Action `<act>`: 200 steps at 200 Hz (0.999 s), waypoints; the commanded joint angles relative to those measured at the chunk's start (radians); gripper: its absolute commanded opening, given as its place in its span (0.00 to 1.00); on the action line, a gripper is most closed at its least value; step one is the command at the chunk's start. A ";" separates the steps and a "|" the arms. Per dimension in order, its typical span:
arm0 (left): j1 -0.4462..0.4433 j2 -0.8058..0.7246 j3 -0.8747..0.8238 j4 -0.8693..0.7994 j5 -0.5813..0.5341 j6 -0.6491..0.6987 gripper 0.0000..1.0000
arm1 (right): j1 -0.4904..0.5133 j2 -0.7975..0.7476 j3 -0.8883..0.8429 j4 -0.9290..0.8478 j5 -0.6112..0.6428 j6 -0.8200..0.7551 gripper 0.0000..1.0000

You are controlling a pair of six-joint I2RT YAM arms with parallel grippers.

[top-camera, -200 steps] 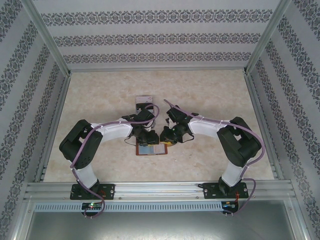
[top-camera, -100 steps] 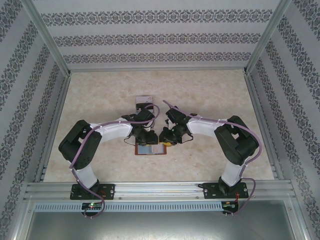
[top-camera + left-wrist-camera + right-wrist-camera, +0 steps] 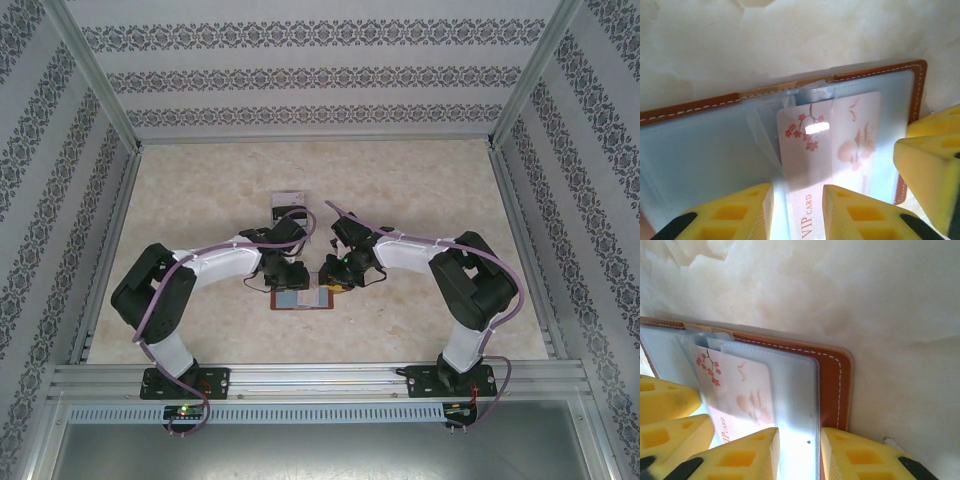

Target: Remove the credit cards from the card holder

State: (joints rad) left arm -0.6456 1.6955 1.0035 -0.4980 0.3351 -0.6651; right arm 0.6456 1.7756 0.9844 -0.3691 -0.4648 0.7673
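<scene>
Your card holder (image 3: 302, 299) lies open and flat on the table (image 3: 430, 190), near the front middle and between the two arms. Its stitched brown rim frames cloudy clear sleeves. One credit card (image 3: 830, 140), pale pink-white with a red blossom sprig and the words VIP CARD, lies slightly askew, partly under a sleeve, toward the end of the holder where your right gripper stands. Your left gripper (image 3: 797, 194) is over that card's near end, its yellow fingers a narrow gap apart with the card's face showing between them. Your right gripper (image 3: 799, 436) sits close beside it, also narrowly parted, straddling a sleeve's edge and the brown rim.
</scene>
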 commanded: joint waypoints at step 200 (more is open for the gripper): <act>0.060 -0.020 -0.117 0.162 0.087 -0.084 0.52 | 0.046 0.048 0.028 0.051 -0.048 0.043 0.27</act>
State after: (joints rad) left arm -0.6010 1.6615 0.9039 -0.3607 0.4232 -0.7425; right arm 0.6834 1.8076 1.0039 -0.3248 -0.5068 0.8028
